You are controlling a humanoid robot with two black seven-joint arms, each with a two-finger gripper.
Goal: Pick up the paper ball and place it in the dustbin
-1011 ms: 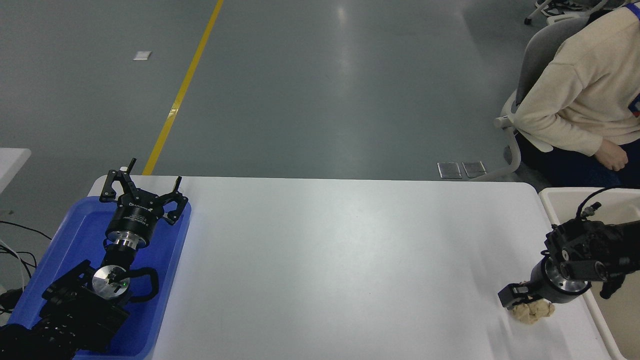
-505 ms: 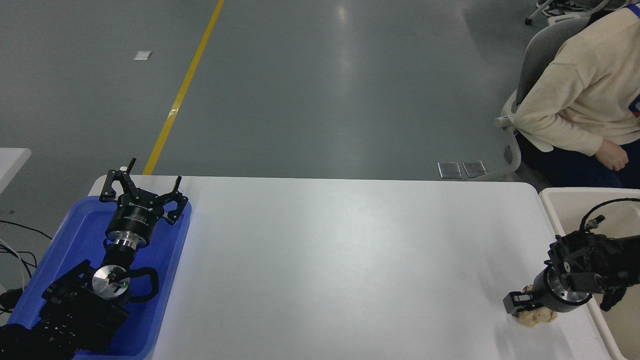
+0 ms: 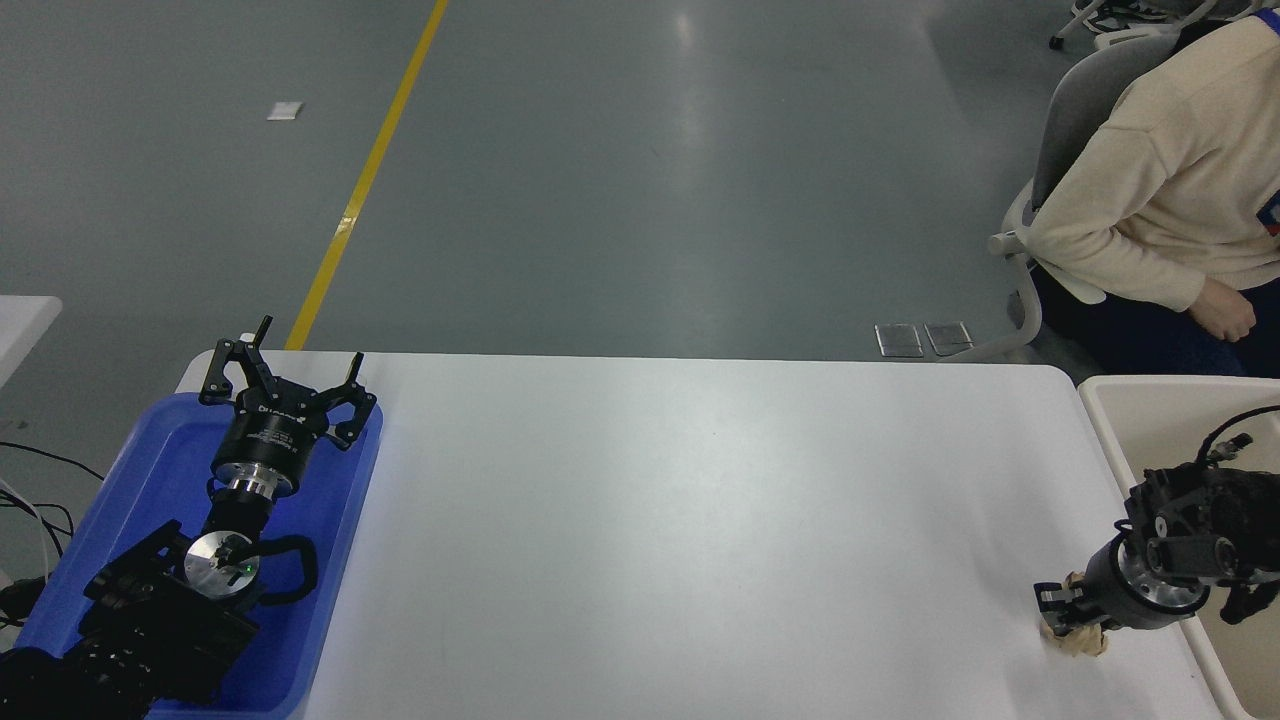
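One crumpled tan-beige paper ball (image 3: 1075,640) is clamped between the narrowed jaws of the black right gripper (image 3: 1068,612) beside the cream-white plastic dustbin (image 3: 1105,420), apparently for lifting

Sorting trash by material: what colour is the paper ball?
Tan-beige paper ball, seen in the head view.
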